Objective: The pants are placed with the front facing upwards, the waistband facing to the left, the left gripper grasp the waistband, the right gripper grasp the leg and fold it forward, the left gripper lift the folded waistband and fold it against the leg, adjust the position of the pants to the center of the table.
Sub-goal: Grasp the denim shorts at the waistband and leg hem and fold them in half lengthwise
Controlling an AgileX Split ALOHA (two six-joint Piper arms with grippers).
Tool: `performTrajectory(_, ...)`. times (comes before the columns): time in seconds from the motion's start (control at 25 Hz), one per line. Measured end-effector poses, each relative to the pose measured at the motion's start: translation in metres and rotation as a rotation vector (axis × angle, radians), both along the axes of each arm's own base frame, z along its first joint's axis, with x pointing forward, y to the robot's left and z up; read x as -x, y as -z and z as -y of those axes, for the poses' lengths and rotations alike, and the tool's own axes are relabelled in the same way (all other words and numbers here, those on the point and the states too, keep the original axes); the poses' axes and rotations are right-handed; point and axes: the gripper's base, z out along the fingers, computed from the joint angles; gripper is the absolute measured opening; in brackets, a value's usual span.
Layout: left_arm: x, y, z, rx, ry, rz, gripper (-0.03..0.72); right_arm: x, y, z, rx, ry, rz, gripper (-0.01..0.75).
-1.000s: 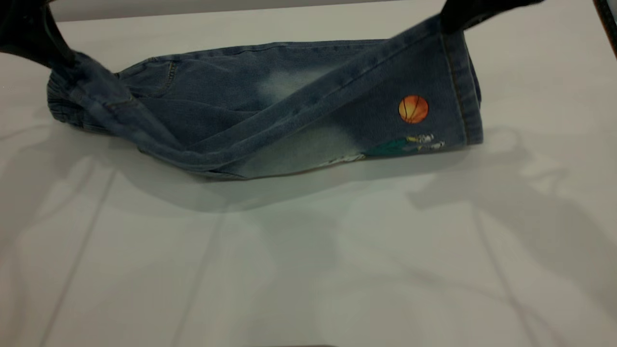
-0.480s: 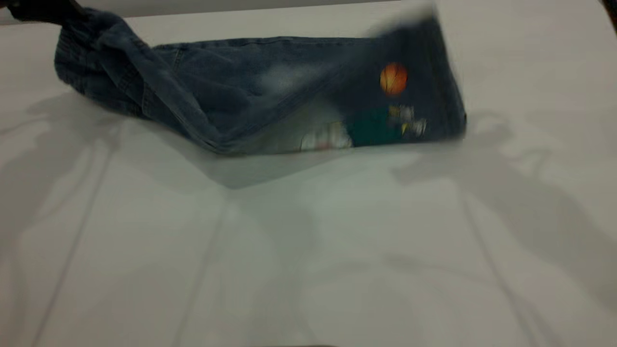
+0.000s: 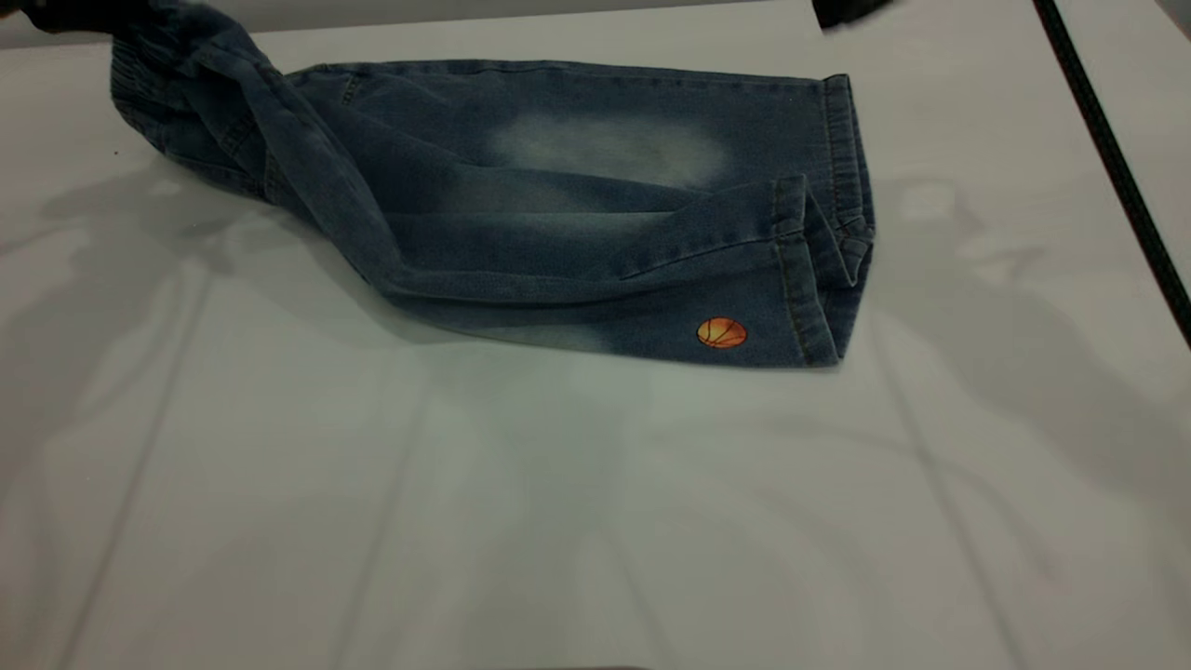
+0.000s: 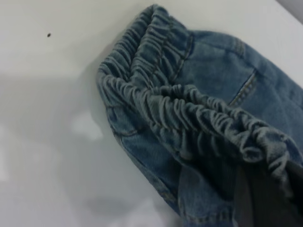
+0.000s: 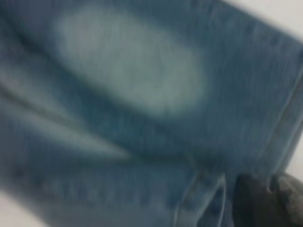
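- The pants (image 3: 558,214) lie on the table (image 3: 595,521), toward its far edge, folded lengthwise with one leg laid over the other; the cuffs point to the view's right and the orange ball emblem (image 3: 721,332) sits on the near leg.
- The waistband (image 3: 153,84) is raised off the surface at the far left. The left gripper (image 3: 70,14) sits at that raised end, judged to be holding it up ready for the fold onto the legs; the closure of its jaws cannot be determined.
- In the left wrist view the gathered waistband (image 4: 189,113) hangs doubled, which fits a lifted, already folded edge.
- The right gripper (image 3: 847,9) is above the far right, apart from the cuffs (image 3: 819,270). It grips nothing visible; its opening cannot be determined.
- The leg end is rumpled, with the upper leg's cuff folded back, so it needs straightening before the waistband fold.
- Centring on the table is not yet done.
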Motion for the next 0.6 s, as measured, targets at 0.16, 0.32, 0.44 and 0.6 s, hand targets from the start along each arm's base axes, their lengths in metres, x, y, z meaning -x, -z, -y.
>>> performTrajectory(0.16, 0.0, 0.001, 0.0, 0.001, -0.001, -0.002, 0.062, 0.008, 0.009, 0.0, 0.017, -0.03, -0.116, 0.165)
performTrajectory(0.32, 0.0, 0.001, 0.0, -0.005, 0.003, 0.0, 0.062, 0.007, 0.03, -0.003, 0.01, -0.02, -0.172, 0.391)
performTrajectory(0.44, 0.0, 0.001, 0.0, -0.015, 0.012, 0.002, 0.062, 0.004, 0.053, -0.004, 0.018, -0.027, -0.209, 0.526)
performTrajectory(0.6, 0.0, 0.001, 0.0, -0.018, 0.015, 0.002, 0.063, 0.002, 0.078, -0.006, 0.026, -0.037, -0.236, 0.589)
